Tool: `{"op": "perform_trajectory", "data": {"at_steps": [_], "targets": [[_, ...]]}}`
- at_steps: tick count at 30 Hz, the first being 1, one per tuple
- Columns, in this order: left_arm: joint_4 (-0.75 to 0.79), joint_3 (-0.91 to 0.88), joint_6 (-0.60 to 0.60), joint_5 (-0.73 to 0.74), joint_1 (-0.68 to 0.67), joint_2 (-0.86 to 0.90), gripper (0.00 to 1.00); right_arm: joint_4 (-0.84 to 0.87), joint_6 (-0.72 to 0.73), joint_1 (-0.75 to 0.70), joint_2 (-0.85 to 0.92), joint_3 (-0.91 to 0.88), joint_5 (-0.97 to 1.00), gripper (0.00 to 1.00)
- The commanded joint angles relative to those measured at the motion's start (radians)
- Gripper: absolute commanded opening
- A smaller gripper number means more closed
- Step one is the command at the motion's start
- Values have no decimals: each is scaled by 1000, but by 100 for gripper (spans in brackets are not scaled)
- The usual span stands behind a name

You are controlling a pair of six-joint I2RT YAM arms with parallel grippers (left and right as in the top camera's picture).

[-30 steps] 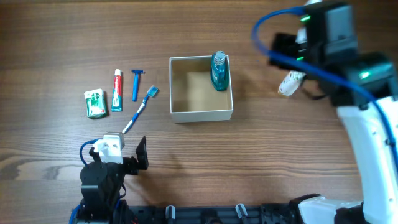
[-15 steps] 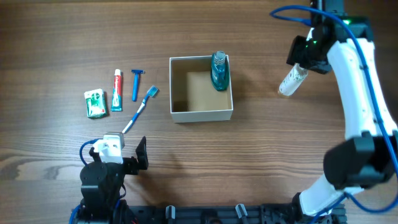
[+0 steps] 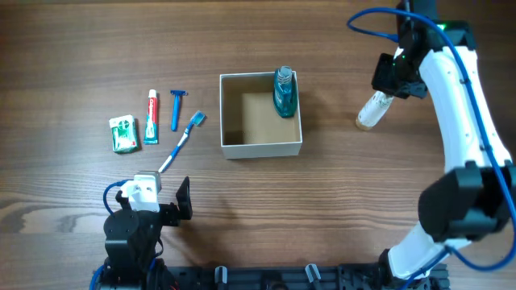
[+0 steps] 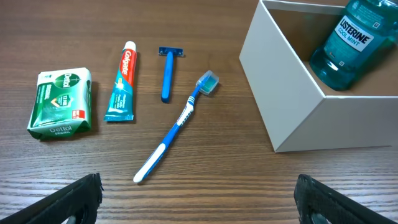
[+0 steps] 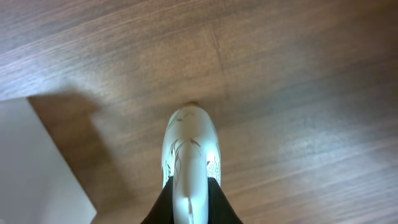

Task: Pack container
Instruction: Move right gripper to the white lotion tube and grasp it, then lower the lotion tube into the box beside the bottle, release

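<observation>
The container (image 3: 262, 148) is a square white-walled box with a tan inside, at mid-table; its wall also shows in the left wrist view (image 4: 280, 81) and at the left edge of the right wrist view (image 5: 31, 162). A teal mouthwash bottle (image 3: 284, 93) (image 4: 348, 43) stands in its far right corner. To the right of the box, my right gripper (image 3: 392, 83) (image 5: 189, 196) is shut on a white tube (image 3: 371, 111) (image 5: 189, 149), which points down at the wood. My left gripper (image 3: 165, 201) (image 4: 199, 205) stands open near the front left, nothing between its fingers.
Left of the box lie a blue-white toothbrush (image 3: 181, 142) (image 4: 177, 134), a blue razor (image 3: 176, 109) (image 4: 168, 74), a toothpaste tube (image 3: 151, 117) (image 4: 121, 84) and a green soap packet (image 3: 123, 134) (image 4: 62, 102). The right arm's blue cable (image 3: 484, 105) loops above the table's right side.
My right gripper has closed on the white tube, which has tipped more upright and shifted slightly left and nearer. The left arm and the other items have not moved.
</observation>
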Motion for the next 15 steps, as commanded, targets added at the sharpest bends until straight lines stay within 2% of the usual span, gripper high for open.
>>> {"op": "perform_trajectory", "data": {"at_steps": [1,5,9,15], "targets": [[-3,-14,19,27,8,-8,100,-17,2,38,-209,8,0,4],[-3,-14,19,27,8,-8,100,-58,29,110,-356,9,-1,4],[-3,-14,19,27,8,-8,100,-109,67,246,-487,10,-47,4],[-3,-14,19,26,8,-8,100,-75,136,461,-525,10,-50,5]]}}
